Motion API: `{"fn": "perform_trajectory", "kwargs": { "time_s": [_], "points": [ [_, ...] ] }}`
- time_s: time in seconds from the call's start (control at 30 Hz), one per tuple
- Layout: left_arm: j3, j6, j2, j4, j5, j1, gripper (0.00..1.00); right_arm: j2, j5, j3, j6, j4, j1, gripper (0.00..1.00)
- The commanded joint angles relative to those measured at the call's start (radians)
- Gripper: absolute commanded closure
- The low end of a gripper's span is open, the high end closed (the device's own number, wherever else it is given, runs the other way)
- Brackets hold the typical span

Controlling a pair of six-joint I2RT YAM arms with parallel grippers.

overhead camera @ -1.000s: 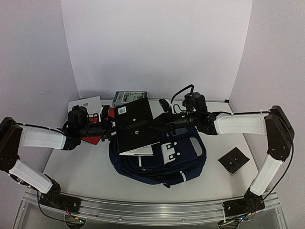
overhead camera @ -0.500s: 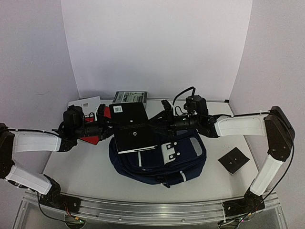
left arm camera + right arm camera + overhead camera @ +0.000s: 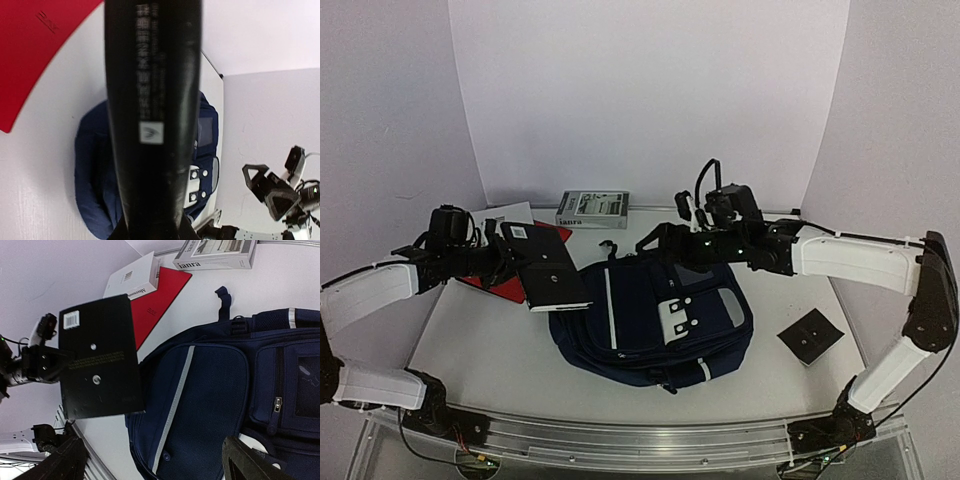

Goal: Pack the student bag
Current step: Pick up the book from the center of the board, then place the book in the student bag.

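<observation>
So, the navy-blue fabric backpack (image 3: 655, 325) with the white stripe and light grey buckled front flap is lying flat in the middle of the white counter (image 3: 500, 360). It's front side up, with the grab loop pointing at the back wall.

The left hand (image 3: 505, 257) is clamped on one edge of a thin black hardcover book (image 3: 546, 279) with a white barcode sticker in one corner. It's holding the book up off the counter just beside the backpack's left side, cover facing up and a bit tilted. From the left wrist view you mostly get the book's spine with small pale lettering running down the frame, and the backpack below it.

The right hand (image 3: 667, 236) hovers over the backpack's far edge with its fingers (image 3: 67, 462) spread wide apart and nothing between them. As far as I can tell it isn't touching the bag.

Below and behind the black book, a flat red book (image 3: 512, 290) lies on the counter. A white paperback (image 3: 500, 214) sits right against its far corner, touching or overlapping, can't say which. A grey boxed book (image 3: 592, 208) lies near the back wall. Over on the right, a small black square pad (image 3: 810, 337) sits on the counter well apart from the backpack.
</observation>
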Motion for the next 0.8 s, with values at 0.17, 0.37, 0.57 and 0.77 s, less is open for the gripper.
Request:
{"fn": "perform_trajectory", "kwargs": {
  "time_s": [0.17,0.37,0.57,0.77],
  "points": [
    [0.200,0.221,-0.056,-0.319,-0.212,0.153,1.00,0.203,0.489,0.239,-0.021,-0.291,0.223,0.08],
    [0.192,0.226,-0.075,-0.338,-0.243,0.159,1.00,0.414,0.623,0.459,-0.010,-0.424,0.333,0.09],
    [0.165,0.227,-0.095,-0.326,-0.214,0.159,1.00,0.544,0.582,0.562,-0.031,-0.431,0.351,0.13],
    [0.138,0.221,-0.107,-0.312,-0.193,0.159,1.00,0.662,0.596,0.657,-0.045,-0.490,0.362,0.12]
  ]
}}
